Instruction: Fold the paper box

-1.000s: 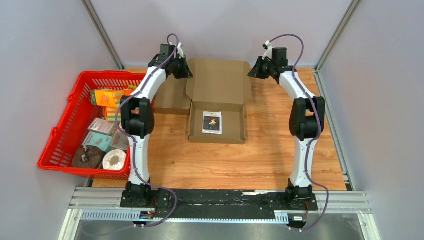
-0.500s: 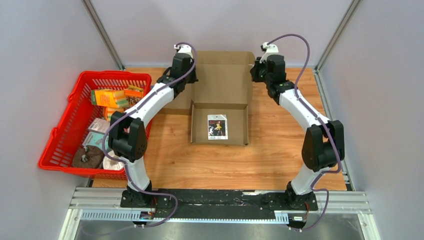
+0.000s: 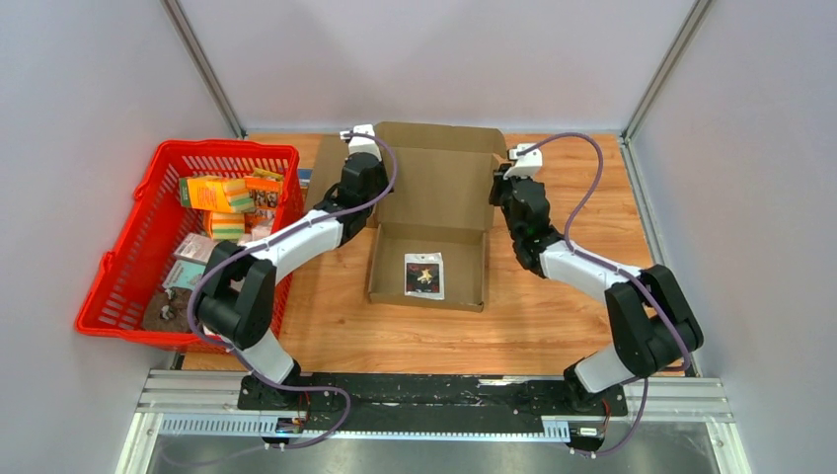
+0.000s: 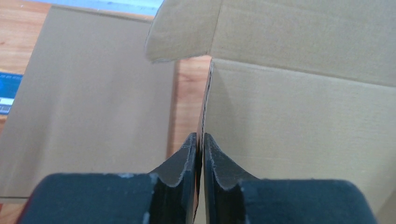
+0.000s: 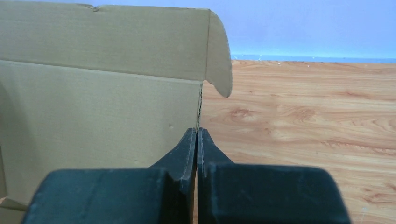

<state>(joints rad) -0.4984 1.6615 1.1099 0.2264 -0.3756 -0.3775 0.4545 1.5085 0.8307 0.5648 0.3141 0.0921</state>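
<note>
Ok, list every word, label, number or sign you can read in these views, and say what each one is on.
No text here can be read.
Packet inside the paper box: dark picture, print too small to read.
Packages in the red basket, such as the orange box: print too small to read.
Blue label at the edge of the left wrist view: blurred.
Cardboard surfaces: plain, no print visible.

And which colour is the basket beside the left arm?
The basket is red; the top external view shows it best.
</note>
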